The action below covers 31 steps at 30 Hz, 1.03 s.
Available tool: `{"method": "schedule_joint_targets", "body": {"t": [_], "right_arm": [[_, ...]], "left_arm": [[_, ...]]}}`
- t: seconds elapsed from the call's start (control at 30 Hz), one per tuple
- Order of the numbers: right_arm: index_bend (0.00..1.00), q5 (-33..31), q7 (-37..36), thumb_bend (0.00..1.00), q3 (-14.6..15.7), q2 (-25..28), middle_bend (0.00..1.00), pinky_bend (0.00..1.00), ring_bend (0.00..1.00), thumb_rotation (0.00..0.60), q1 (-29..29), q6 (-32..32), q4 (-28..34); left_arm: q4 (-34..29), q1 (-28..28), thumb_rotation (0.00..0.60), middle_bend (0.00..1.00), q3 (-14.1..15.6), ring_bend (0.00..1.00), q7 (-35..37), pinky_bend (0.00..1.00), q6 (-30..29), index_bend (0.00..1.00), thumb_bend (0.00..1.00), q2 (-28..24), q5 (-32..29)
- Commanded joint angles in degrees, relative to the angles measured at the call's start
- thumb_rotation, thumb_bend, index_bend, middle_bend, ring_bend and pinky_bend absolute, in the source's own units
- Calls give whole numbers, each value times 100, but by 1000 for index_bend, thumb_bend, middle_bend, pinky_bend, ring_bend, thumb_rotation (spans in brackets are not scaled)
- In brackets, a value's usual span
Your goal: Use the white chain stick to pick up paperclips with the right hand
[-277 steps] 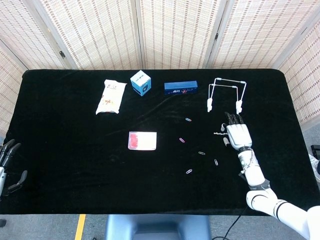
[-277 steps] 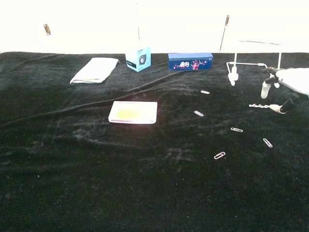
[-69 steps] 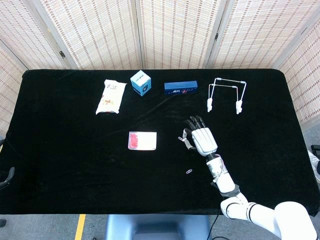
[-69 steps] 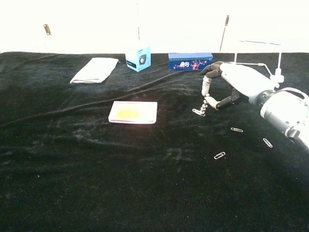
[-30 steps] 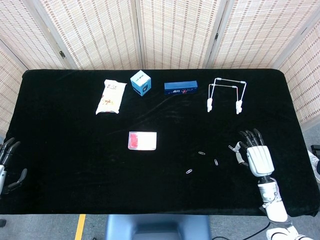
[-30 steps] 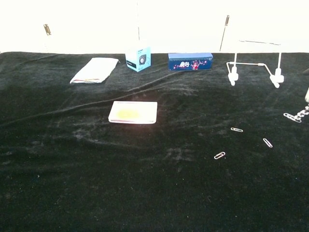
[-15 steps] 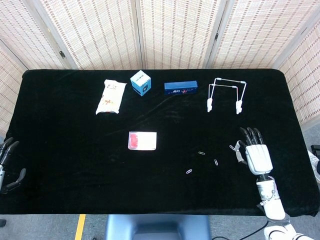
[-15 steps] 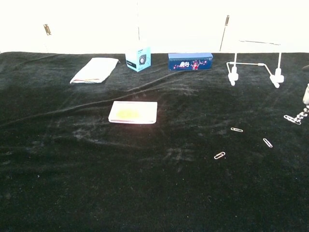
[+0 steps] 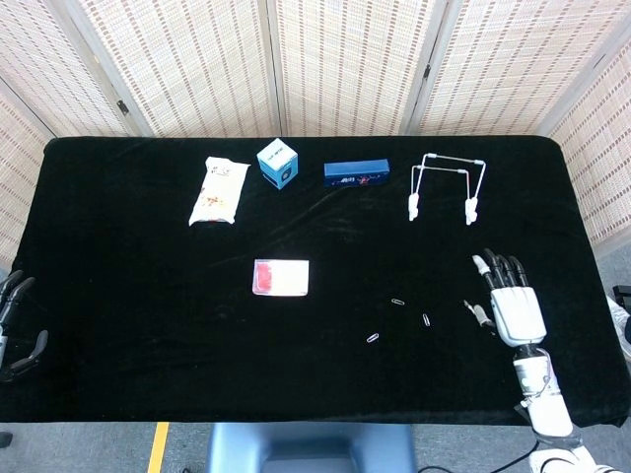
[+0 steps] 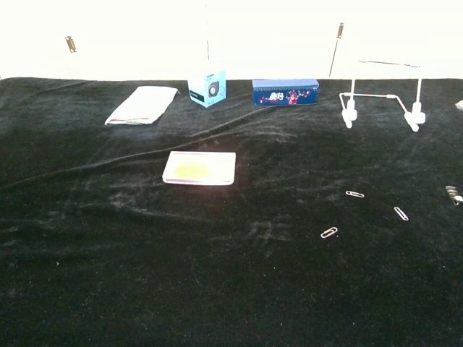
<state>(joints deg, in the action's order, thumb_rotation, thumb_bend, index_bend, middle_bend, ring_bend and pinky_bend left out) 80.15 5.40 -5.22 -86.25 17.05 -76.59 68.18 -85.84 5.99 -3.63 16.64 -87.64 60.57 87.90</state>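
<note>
My right hand (image 9: 515, 307) lies palm-down over the cloth at the right front, fingers spread and stretched forward. The small white chain stick (image 9: 470, 308) with clips clinging to it sticks out from the thumb's tip, above the cloth. Only its tip (image 10: 453, 193) shows at the chest view's right edge. Three loose paperclips lie left of the hand: one (image 9: 397, 302), another (image 9: 426, 319) and the nearest (image 9: 373, 338). My left hand (image 9: 14, 330) hangs off the table's left front corner, holding nothing.
A white wire stand (image 9: 470, 204) is behind the right hand. Along the back are a blue box (image 9: 356, 173), a blue-white cube (image 9: 278, 163) and a white packet (image 9: 219, 191). A small clear case with red contents (image 9: 281, 277) lies mid-table.
The right hand slid slightly toward the front edge and its fingers spread wider. The chain stick dropped from hanging at the fingertips to lying low beside the thumb.
</note>
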Motion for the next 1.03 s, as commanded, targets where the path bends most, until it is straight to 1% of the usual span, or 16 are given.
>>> {"method": "schedule_joint_targets", "body": {"t": [0.03,0.3,0.4,0.5,0.6,0.67,0.73,0.93,1.03], "right_arm": [[0,-10,-90,355,-46,50,0,0,0,600,-39,-51,55],[0,18,-420,355,-131,169,0,0,0,600,-118,-167,113],[0,5,-411,355,-134,286,0,0,0,600,-155,-165,263],[0,-100,-127,356,-91,610,0,0,0,600,-236,-81,754],[0,-328,499,356,29,1174,0,0,0,600,-408,6,1567],[0,-382,615,355,79,1381,0,0,0,600,-512,-43,1868],[0,-383,551,355,155,1535,0,0,0,600,-626,-84,2032],[0,-193,345,355,209,1640,0,0,0,600,-727,-199,1999],[0,-180,404,354,230,1637,0,0,0,600,-709,-120,1984]], "left_arm": [[1,0,600,0,0,0,-3,4,-2,0,519,1,1],[-2,3,600,0,-1,0,-26,4,4,0,519,7,-5],[-2,9,600,0,6,0,-44,4,16,0,519,9,1],[-3,22,600,0,9,0,-77,4,47,0,519,11,-8],[-17,40,600,0,14,0,-154,4,90,0,519,24,-19],[-33,50,600,0,23,0,-220,4,104,0,519,39,-6],[-53,65,600,0,30,0,-321,4,131,0,520,64,-3],[-122,99,600,0,25,0,-599,4,206,0,519,142,-62],[-156,108,600,0,36,0,-723,4,234,0,519,170,-68]]}}
